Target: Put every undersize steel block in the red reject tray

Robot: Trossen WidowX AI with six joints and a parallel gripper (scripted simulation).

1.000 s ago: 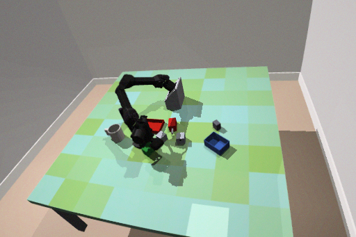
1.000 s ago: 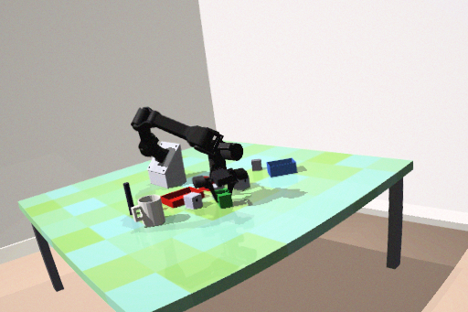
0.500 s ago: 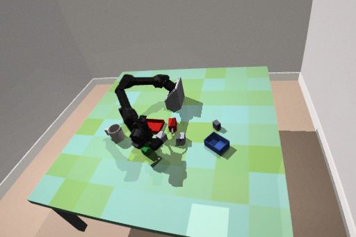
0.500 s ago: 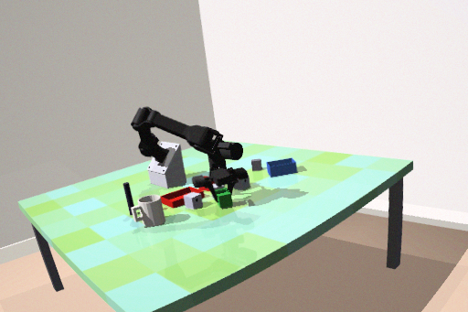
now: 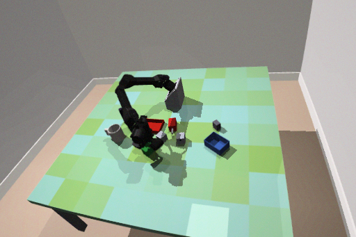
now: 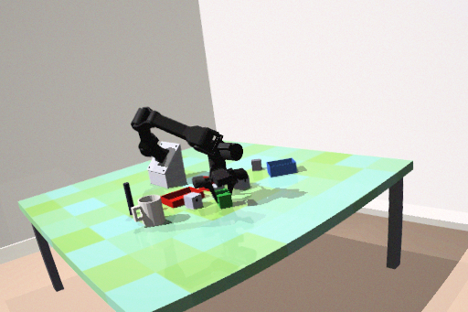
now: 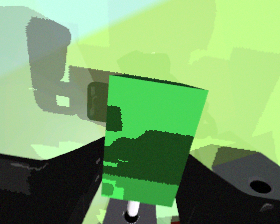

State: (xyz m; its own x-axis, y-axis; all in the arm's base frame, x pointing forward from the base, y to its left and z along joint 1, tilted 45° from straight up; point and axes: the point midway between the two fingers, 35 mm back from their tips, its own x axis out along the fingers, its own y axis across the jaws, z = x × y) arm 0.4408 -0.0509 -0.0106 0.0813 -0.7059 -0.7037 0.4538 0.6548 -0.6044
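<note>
My gripper (image 5: 153,151) (image 6: 223,194) (image 7: 143,141) is shut on the green GO gauge (image 5: 147,149) (image 6: 225,199) (image 7: 151,112), low over the table. In the wrist view the gauge's pale pin points at the hole of a steel block (image 7: 113,212); whether its tip is inside I cannot tell. One steel block (image 5: 160,135) (image 6: 193,201) is beside the red reject tray (image 5: 155,125) (image 6: 171,199). A second block (image 5: 180,140) (image 6: 244,184) stands farther right, partly behind the gripper in the exterior view. A third, darker block (image 5: 216,125) (image 6: 256,165) is near the blue tray. No block shows inside the red tray, which is partly hidden.
A red gauge (image 5: 172,124) with a pale pin lies between the red tray and the second block. A blue tray (image 5: 217,144) (image 6: 281,167) is at the right. A grey mug (image 5: 115,134) (image 6: 152,211) and an upright black rod (image 6: 128,199) stand left. A grey slanted stand (image 5: 175,98) (image 6: 169,166) is behind.
</note>
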